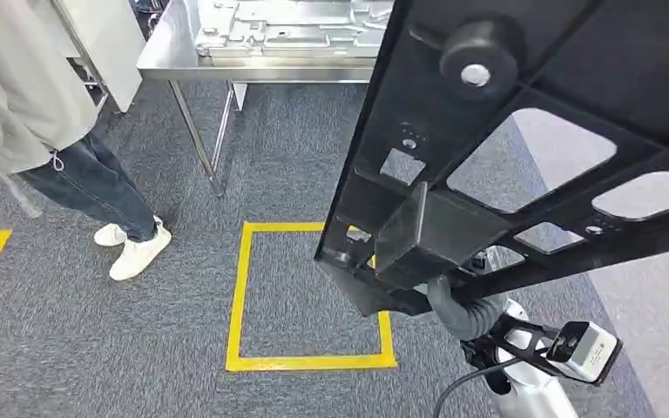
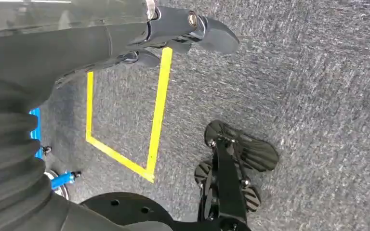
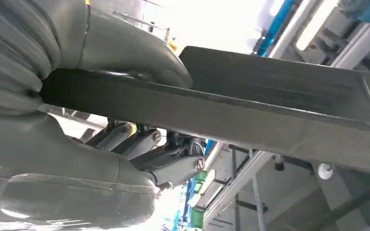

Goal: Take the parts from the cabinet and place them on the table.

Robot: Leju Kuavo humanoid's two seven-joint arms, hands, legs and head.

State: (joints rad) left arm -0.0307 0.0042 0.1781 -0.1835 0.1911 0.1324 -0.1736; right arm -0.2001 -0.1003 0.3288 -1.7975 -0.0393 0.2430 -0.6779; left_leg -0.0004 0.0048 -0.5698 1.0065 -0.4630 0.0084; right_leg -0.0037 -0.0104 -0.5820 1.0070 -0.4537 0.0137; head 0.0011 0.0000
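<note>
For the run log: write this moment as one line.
right hand grips black part | left hand empty, hanging | table ahead | person left

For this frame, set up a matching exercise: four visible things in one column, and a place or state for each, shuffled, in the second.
Things:
1. large black plastic frame part with cut-out openings
2. stainless-steel table
3. yellow tape square
4. person's white sneakers

Places or states:
A. marked on the grey carpet, in front of the robot
B. standing on the carpet at the left of the head view
C. gripped along its edge by the right robot hand
D. ahead, holding silver metal parts on its top

Pairs: 1-C, 2-D, 3-A, 4-B
</note>
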